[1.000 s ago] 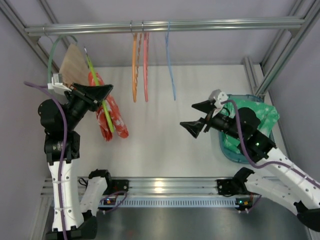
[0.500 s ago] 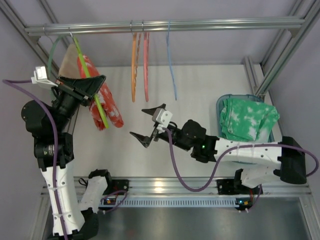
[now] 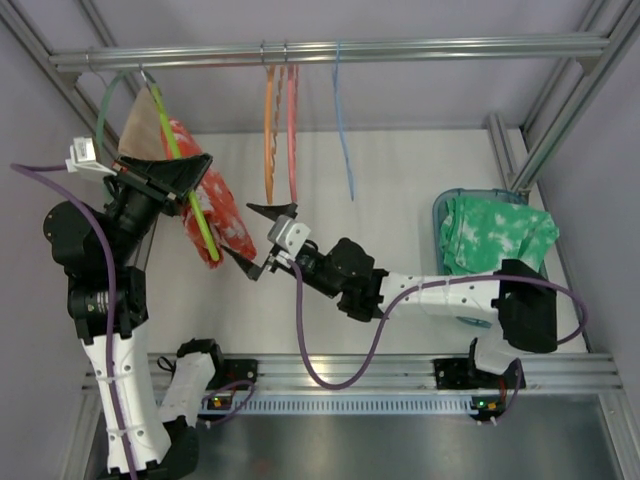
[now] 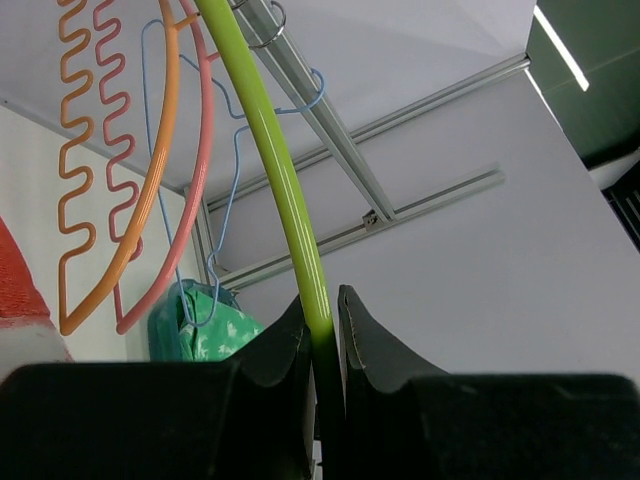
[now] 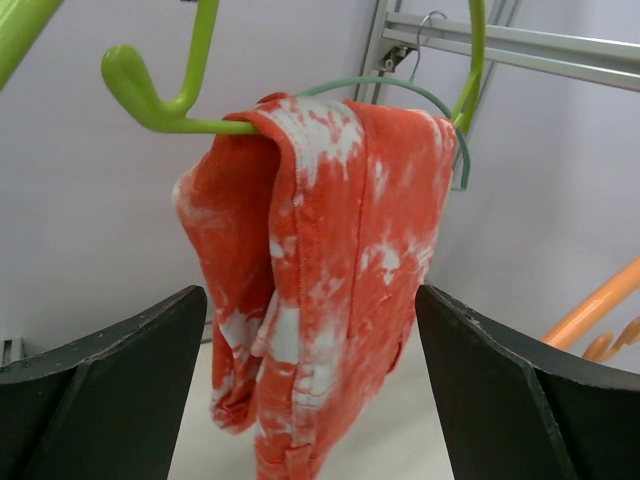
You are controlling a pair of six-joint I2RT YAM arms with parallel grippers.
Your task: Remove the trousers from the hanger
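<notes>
Under the metal rail (image 3: 400, 48) above the white table (image 3: 400, 180), the trousers (image 3: 218, 215) hang lengthwise down off the hanger (image 3: 200, 215), which the left gripper (image 4: 322, 310) pinches, just at 10 o'clock of the nearer, wide-open, empty right gripper (image 3: 255, 238).

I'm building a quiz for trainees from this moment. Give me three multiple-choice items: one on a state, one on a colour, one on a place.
1. The right gripper is: A open; B shut; C out of view.
2. The cloth in the bin is: A tan; B green and white; C blue.
3. The trousers are: A in the bin; B draped over the hanger; C in the right gripper.
Answers: 1 A, its fingers stand wide apart. 2 B, green with white splotches. 3 B, they fold over the lime bar.
</notes>
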